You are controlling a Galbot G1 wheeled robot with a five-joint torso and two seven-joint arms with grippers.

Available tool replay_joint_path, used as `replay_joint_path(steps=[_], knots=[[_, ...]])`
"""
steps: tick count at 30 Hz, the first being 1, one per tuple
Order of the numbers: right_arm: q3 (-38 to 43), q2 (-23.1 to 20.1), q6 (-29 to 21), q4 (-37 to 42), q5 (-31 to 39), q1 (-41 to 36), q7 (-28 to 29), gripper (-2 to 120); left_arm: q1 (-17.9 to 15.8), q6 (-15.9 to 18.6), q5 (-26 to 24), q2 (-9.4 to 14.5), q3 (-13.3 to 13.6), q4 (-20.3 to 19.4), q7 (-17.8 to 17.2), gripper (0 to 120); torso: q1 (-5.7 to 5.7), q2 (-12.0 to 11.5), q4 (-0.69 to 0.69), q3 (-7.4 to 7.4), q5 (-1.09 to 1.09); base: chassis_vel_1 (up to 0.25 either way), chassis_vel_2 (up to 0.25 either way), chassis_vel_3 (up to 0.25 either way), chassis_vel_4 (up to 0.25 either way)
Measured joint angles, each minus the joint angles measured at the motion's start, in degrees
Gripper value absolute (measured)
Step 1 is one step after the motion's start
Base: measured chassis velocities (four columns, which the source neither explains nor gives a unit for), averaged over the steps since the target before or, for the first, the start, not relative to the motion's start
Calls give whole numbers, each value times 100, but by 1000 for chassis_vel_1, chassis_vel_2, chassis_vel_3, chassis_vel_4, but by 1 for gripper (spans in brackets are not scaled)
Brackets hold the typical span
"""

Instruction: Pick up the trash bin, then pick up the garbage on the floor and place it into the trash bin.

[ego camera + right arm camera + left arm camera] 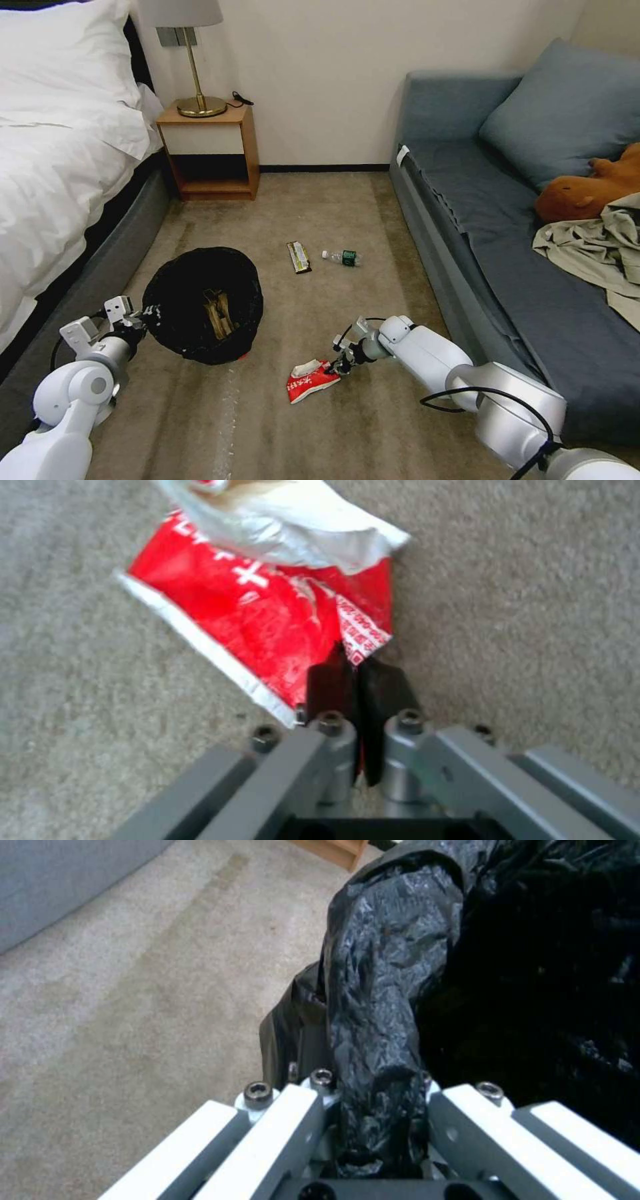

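The trash bin [200,303], wrapped in a glossy black bag, hangs at the left with brown paper scraps inside. My left gripper [141,315] is shut on its wrinkled rim [377,1040]. A red-and-white snack packet [311,381] lies on the carpet in front. My right gripper [340,363] is shut on the packet's edge [267,625], its black pads [383,690] pressed together on it. Farther back lie a dark gold-printed wrapper [299,257] and a small clear green-labelled bottle [343,257].
A white bed [60,173] borders the left side and a blue-grey sofa [507,220] the right, bearing a brown plush toy [587,187] and a beige garment [600,247]. A wooden nightstand [210,150] with a lamp stands at the back wall. Beige carpet [320,213] lies between.
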Motion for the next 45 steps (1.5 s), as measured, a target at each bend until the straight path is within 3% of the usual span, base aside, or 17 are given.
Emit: replay_joint_path(steps=[14,21,27,38,45], knots=[[41,-562,-196,959,430,-11,224,0,-22,-1,54,-36,64,22,-1,2,0,0,0,0,0,0,0,0,0],[161,-1328,-379,1815,902,78,579,0,-91,-7,140,-45,159,102,27,2,0,-1,1,0,1,0,0,0,0],[667,-2311,-486,2898,1304,-6,1044,0,-95,-9,222,-90,225,150,58,2,0,-1,-4,0,2,0,0,0,0],[1548,-3068,-605,4286,2176,28,1532,0,-1,-1,296,-145,302,65,96,2,0,0,-1,0,1,0,0,0,0],[2264,-3461,-674,5660,2664,-161,2169,0,15,37,228,-195,349,73,90,2,0,0,0,0,-1,0,0,0,0]])
